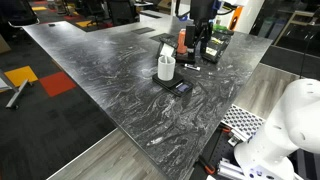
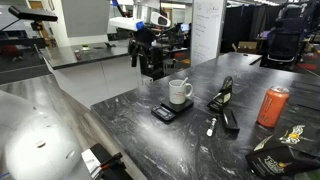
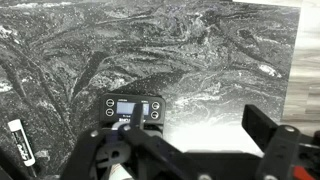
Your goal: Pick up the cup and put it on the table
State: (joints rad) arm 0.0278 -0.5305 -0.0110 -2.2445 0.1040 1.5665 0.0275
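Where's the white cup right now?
In an exterior view the cup stands on the black square device on the table, picture-left of the orange can.

Tally from my remote seat.
- Worktop [image 1: 100, 70]: one.
- Cup [image 2: 180, 92]: one, white.
- Can [image 2: 272, 105]: one, orange-red.
- Flat black device [image 2: 165, 112]: one. Wrist view shows one display [image 3: 133, 106] on it and four round buttons [image 3: 110, 102], two on either side.
- Marker [image 2: 211, 126]: one.
- Black pouch [image 2: 280, 155] with yellow print: one.
- Black gadget [image 2: 225, 97] near marker: I count one, possibly two pieces, can't tell.
- End effector [image 2: 152, 70]: one.
- Fingers [image 3: 272, 148]: two.
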